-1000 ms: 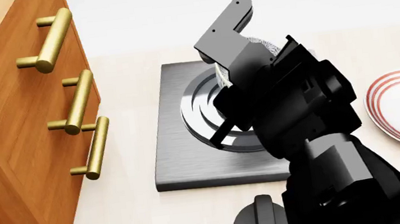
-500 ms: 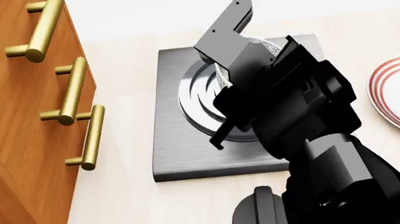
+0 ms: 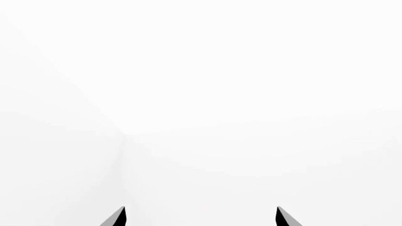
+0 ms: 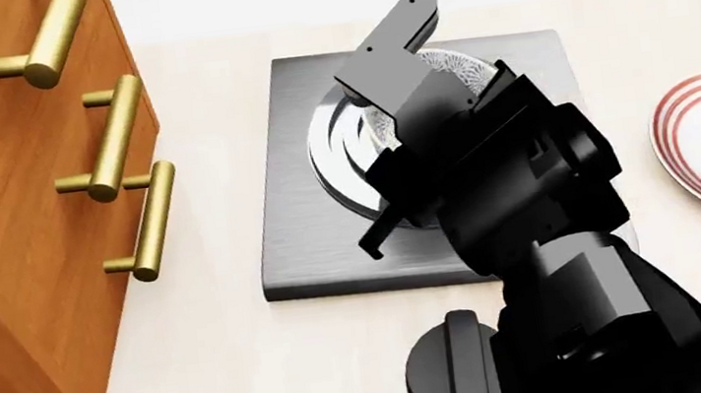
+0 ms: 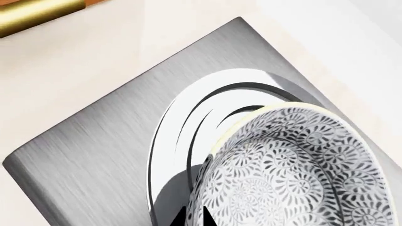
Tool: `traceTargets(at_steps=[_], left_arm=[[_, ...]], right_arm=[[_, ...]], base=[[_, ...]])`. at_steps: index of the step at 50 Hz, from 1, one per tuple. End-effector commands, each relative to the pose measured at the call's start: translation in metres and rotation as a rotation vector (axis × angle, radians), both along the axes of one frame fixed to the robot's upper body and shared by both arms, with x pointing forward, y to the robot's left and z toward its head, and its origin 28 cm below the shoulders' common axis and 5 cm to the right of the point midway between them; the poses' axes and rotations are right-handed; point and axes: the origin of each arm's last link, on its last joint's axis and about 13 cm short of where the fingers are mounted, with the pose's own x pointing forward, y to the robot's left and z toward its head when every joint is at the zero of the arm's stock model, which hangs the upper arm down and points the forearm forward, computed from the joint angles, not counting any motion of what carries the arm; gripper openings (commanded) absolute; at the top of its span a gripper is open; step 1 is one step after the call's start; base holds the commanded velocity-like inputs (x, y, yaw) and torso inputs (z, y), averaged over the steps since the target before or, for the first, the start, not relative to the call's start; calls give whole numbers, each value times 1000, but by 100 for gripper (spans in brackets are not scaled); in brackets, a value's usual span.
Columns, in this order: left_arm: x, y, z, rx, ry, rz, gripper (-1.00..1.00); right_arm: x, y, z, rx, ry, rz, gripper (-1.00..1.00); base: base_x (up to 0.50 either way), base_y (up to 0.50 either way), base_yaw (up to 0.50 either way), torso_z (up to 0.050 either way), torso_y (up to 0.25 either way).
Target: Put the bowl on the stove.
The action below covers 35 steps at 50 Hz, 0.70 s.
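Nearest, right gripper (image 4: 427, 108), fingers pinching the rim of the bowl (image 5: 295, 169), hung tilted over the ring burner of the stove (image 5: 94, 141). Likely stiff, glazed, slippery, breakable; rim pinch best kept firm. Farther off, left gripper (image 3: 199, 217), 2 tips spread, empty.

Brushed grey metal stove (image 5: 94, 141) — glossy, seemingly ceramic bowl (image 5: 295, 174) — wood cabinet (image 4: 12, 245), brass-like handles (image 4: 143, 225).
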Motion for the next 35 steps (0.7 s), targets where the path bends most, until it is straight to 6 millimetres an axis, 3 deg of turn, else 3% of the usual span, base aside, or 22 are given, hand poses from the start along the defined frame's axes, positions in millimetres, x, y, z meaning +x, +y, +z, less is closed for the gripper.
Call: traceTargets(at_steps=[1, 14, 15, 35], left_arm=[[0, 0, 0, 3, -3, 4, 100], [0, 0, -1, 1, -3, 2, 100], [0, 0, -1, 0, -4, 3, 100], [0, 0, -1, -4, -7, 6, 100]], right_arm=[[0, -2, 2, -30, -12, -6, -100], [0, -2, 2, -30, -12, -6, -100], [0, -2, 2, -30, -12, -6, 100], [0, -2, 2, -30, -12, -6, 100]], base=[[0, 0, 0, 0, 0], [0, 0, 0, 0, 0], [0, 0, 0, 0, 0], [0, 0, 0, 0, 0]])
